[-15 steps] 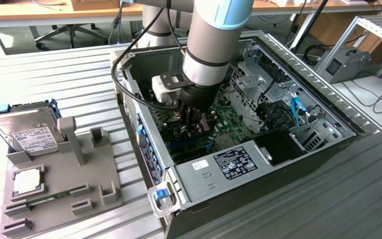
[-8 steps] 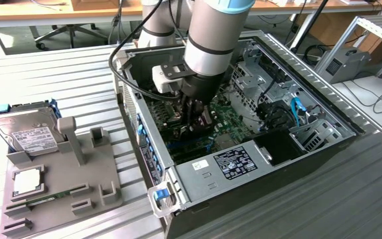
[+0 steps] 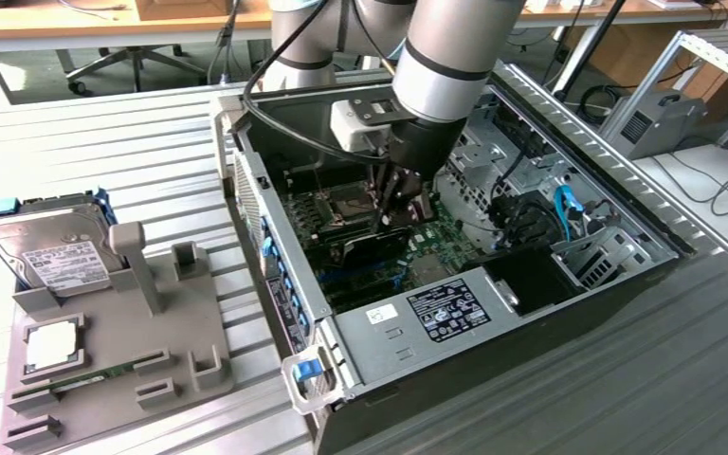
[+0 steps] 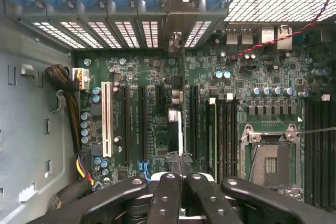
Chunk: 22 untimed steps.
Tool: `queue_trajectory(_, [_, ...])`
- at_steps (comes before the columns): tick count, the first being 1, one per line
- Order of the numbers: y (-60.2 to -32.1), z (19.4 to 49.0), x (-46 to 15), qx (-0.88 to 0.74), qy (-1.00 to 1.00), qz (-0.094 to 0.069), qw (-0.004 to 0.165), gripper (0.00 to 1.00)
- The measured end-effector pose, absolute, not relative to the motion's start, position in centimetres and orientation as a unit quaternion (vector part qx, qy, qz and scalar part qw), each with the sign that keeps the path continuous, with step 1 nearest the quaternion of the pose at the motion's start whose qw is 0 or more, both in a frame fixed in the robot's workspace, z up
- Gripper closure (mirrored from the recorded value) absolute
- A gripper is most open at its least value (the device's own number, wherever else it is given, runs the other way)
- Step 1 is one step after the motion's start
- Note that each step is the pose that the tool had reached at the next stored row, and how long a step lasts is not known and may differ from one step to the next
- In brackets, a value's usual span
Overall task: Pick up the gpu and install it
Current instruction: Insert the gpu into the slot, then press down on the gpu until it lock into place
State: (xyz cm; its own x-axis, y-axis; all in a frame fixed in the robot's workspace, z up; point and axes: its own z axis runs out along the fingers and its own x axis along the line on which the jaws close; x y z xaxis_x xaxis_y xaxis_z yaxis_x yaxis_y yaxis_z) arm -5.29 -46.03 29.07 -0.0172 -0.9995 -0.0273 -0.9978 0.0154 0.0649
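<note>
While the arm is blocking much of the computer case (image 3: 617, 284), the closed end effector (image 4: 181, 169) is gripping the edge-on gpu (image 4: 176, 129) over the motherboard (image 4: 273, 77).

1. Exterior view: mounted high and off the arm, angled down at the open computer case (image 3: 491, 313), mid distance; takes in the slatted table (image 3: 99, 142) and grey parts fixture (image 3: 124, 370) on the exterior view's left.
2. Wrist view: on the arm, looks straight down into the case, close to the motherboard (image 4: 157, 124); gripper (image 4: 182, 192) links fill the near edge.
3. Overlap: motherboard (image 3: 377, 237), expansion slots, CPU socket (image 4: 270, 163).
</note>
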Motion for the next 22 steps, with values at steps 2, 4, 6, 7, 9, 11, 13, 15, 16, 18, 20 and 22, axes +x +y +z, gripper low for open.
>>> queue_trajectory(2, [-46.0,29.1,-5.3,0.701,-0.712,-0.033,0.013,0.89])
queue_trajectory(4, [-46.0,29.1,-5.3,0.701,-0.712,-0.033,0.013,0.89])
queue_trajectory(6, [-46.0,29.1,-5.3,0.701,-0.712,-0.033,0.013,0.89])
queue_trajectory(7, [-46.0,29.1,-5.3,0.701,-0.712,-0.033,0.013,0.89])
queue_trajectory(9, [-46.0,29.1,-5.3,0.701,-0.712,-0.033,0.013,0.89])
queue_trajectory(11, [-46.0,29.0,-6.0,0.701,-0.712,-0.033,0.013,0.89])
queue_trajectory(13, [-46.0,28.9,-6.7,0.701,-0.712,-0.033,0.013,0.89])
queue_trajectory(15, [-46.0,28.8,-7.4,0.701,-0.712,-0.033,0.013,0.89])
queue_trajectory(16, [-46.0,28.7,-7.7,0.701,-0.712,-0.033,0.013,0.89])
queue_trajectory(18, [-46.0,28.6,-8.1,0.701,-0.712,-0.033,0.013,0.89])
queue_trajectory(20, [-46.0,28.4,-8.2,0.701,-0.712,-0.033,0.013,0.89])
queue_trajectory(22, [-46.0,28.2,-8.3,0.701,-0.712,-0.033,0.013,0.89])
